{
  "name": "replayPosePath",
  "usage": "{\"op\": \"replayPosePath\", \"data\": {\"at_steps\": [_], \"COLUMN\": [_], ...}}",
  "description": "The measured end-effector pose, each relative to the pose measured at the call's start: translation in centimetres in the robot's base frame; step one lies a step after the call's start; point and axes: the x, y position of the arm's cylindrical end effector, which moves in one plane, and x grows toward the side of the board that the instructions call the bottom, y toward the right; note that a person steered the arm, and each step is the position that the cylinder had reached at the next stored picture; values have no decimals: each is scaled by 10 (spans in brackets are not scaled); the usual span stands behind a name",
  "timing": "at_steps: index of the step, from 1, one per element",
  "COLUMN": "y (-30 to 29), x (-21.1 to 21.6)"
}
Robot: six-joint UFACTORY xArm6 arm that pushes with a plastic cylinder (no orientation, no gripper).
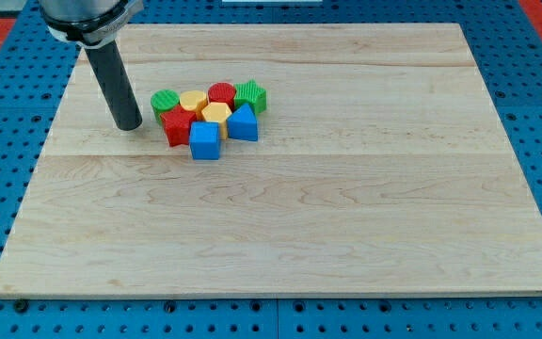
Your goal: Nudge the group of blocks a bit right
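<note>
Nearest the view's bottom of the wooden board (pixel 280 245) sits the blue cube (pixel 205 140), front corner of the cluster. Just beside it to the view's right, the blue wedge-like block (pixel 243 123), touching the yellow hexagon (pixel 216 114). On the cube's left the red star-like block (pixel 177 124) presses in. Behind those, a back row: green round block (pixel 165 101) on the view's left, then a yellow block (pixel 193 99) whose shape I can't quite read, the red round block (pixel 221 92), and the green ribbed block (pixel 250 96) on the right end. Eight blocks, all packed tight, sitting in the board's upper left-of-centre area. My tip (pixel 129 127) is down on the board just to the view's left of the group, close to the green round and red star blocks, a sliver of wood between. No hand here, just a bare rod, grasping nothing. Beyond, the blue perforated table (pixel 534 94).
</note>
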Motion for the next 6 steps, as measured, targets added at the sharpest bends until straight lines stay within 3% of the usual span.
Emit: {"op": "replayPosePath", "data": {"at_steps": [5, 6], "y": [24, 58], "x": [32, -6]}}
